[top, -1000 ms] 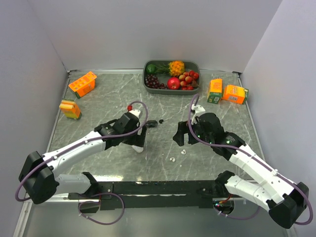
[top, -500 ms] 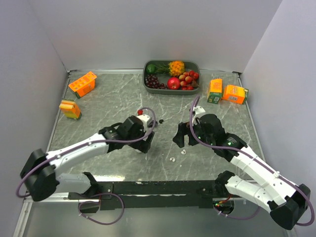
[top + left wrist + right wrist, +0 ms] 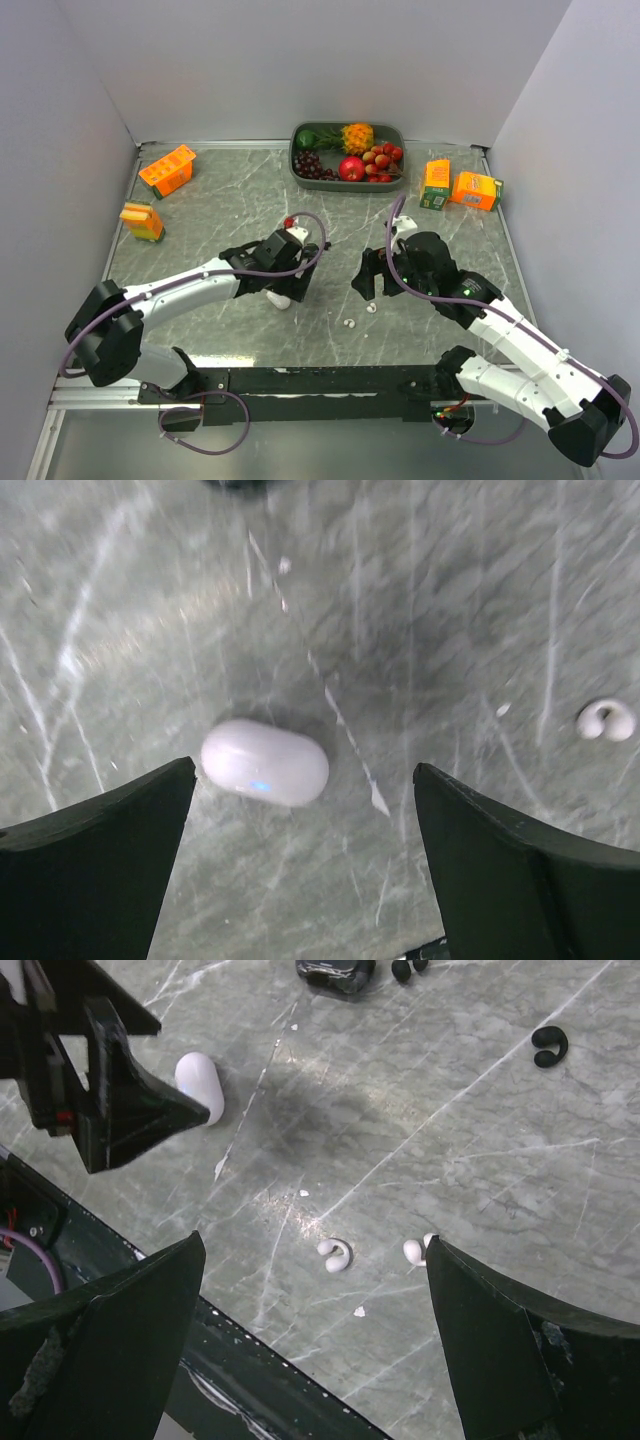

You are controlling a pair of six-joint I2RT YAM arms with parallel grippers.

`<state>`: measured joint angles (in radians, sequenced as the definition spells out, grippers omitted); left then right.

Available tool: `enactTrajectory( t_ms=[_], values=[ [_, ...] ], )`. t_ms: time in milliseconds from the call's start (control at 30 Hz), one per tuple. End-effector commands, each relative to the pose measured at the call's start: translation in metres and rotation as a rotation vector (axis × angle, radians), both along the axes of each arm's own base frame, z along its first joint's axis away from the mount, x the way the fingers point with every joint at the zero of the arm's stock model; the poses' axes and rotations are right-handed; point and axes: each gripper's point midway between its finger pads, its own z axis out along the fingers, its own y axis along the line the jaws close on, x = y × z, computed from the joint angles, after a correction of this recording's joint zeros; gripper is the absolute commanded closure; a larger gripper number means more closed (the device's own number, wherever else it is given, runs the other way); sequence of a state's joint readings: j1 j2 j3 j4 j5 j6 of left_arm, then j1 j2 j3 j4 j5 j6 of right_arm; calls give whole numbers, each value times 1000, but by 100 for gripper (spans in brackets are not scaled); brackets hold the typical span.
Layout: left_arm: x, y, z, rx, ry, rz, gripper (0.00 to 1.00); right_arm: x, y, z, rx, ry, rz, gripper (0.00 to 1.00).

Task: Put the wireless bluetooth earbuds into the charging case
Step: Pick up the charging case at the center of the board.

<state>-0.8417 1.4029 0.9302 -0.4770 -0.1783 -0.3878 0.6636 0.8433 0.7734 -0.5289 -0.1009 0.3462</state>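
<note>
Top external: left tool (image 3: pixel 288 280) hangs spread wide above the white charging case (image 3: pixel 281 299), gripping nothing. Right tool (image 3: pixel 368 280) gapes empty too. Two white earbuds (image 3: pixel 349 324) lie loose on the surface (image 3: pixel 220 210), out at four o'clock of that case.

Left wrist: the case sits closed between the fingers, nearer nine o'clock, with one white bud at three o'clock.

Right wrist: white pair at six o'clock, black earbud (image 3: pixel 548 1045) at two o'clock, black case (image 3: pixel 335 972) at twelve.
</note>
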Motion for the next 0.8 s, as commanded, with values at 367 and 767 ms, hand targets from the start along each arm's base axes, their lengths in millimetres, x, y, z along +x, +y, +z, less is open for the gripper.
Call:
enactTrajectory(
  t_ms=[367, 767],
  values=[
    [-28, 18, -36, 52, 145, 60, 4, -4, 5, 14, 46, -31, 14, 1],
    [-11, 28, -49, 94, 178, 101, 4, -7, 4, 13, 59, -25, 10, 1]
  ],
)
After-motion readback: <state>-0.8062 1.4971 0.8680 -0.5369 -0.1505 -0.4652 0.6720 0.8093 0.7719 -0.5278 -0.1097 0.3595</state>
